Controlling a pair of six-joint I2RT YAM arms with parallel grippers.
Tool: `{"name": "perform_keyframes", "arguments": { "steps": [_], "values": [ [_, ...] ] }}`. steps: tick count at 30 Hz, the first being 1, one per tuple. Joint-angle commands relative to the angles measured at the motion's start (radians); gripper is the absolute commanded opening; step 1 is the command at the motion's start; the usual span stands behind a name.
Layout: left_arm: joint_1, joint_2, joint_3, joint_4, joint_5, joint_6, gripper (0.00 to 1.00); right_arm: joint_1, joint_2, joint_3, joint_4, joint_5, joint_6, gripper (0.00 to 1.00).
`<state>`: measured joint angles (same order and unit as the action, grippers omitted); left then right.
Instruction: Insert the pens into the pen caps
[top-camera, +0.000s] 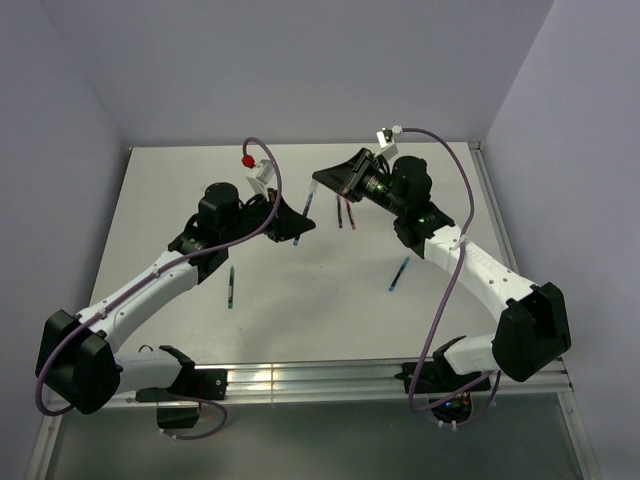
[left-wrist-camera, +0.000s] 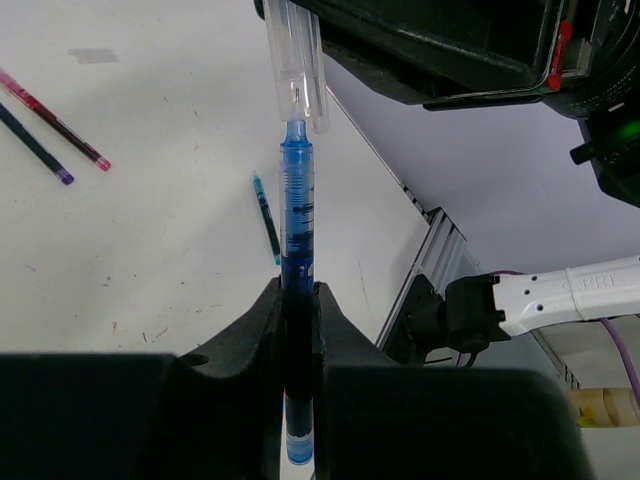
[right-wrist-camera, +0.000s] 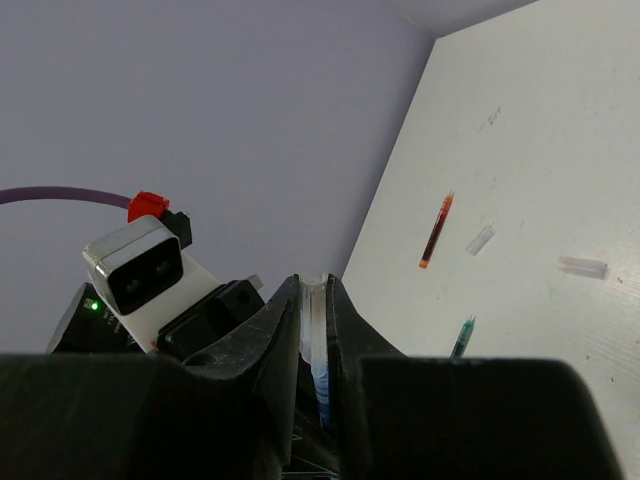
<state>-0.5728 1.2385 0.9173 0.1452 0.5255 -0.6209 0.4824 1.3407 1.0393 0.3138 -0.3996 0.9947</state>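
Mid-air over the table (left-wrist-camera: 150, 230): left gripper (left-wrist-camera: 298, 298) clamped on the blue pen (left-wrist-camera: 296, 200), right gripper (right-wrist-camera: 314, 300) pinching a clear cap (left-wrist-camera: 296, 60), pen tip at the cap's mouth, seemingly just inside

Over mid-counter (top-camera: 300, 325) the left end effector (left-wrist-camera: 297, 300) holds a pen (left-wrist-camera: 297, 220), tip at the mouth of the cap (left-wrist-camera: 297, 60) in the right end effector (right-wrist-camera: 315, 300). Two more pens (top-camera: 340, 213) lie side by side just right of them, another pen (top-camera: 231, 287) front-left, a last pen (top-camera: 399, 274) front-right.
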Motion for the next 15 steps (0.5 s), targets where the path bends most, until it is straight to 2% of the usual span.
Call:
{"name": "perform_keyframes", "arguments": {
  "steps": [1, 15],
  "values": [
    [-0.004, -0.028, 0.009, 0.014, -0.010, 0.020, 0.00, 0.016, -0.017, -0.004, 0.025, 0.005, -0.014, 0.00],
    [-0.001, -0.050, -0.001, 0.007, -0.073, 0.015, 0.00, 0.053, -0.012, -0.010, 0.027, 0.033, -0.027, 0.00]
  ]
}}
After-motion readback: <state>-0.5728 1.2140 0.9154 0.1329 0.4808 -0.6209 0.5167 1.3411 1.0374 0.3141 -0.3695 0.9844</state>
